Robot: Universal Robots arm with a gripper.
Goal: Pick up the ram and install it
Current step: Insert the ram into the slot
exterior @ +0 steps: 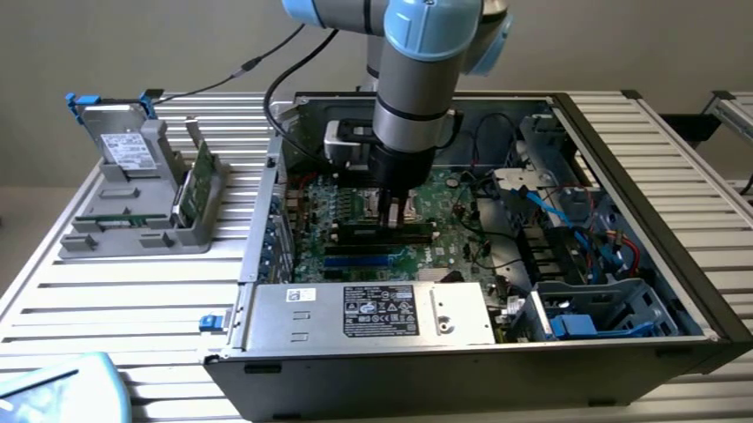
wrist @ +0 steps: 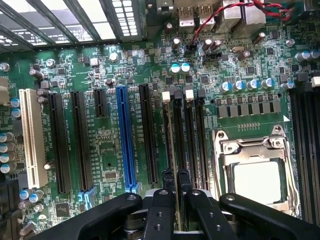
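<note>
My gripper (wrist: 176, 175) is down inside the open computer case (exterior: 659, 220), just above the motherboard (wrist: 105, 150). Its two black fingertips (wrist: 168, 181) stand close together, shut on the ram (wrist: 172, 145). I see the ram edge-on as a thin pale strip running along the row of black memory slots (wrist: 195, 135) beside the processor socket (wrist: 257, 175). Whether it sits in a slot I cannot tell. In the exterior view the gripper (exterior: 398, 211) hangs straight down from the arm over the middle of the board, and the ram shows below the gripper.
Long expansion slots, one blue (wrist: 125, 140) and one white (wrist: 32, 135), lie beside the memory slots. A silver power supply (exterior: 365, 313) fills the case's front. Cables (exterior: 565, 211) crowd the exterior view's right. A grey holder (exterior: 130, 229) with a drive and a green card (exterior: 200, 176) stands outside.
</note>
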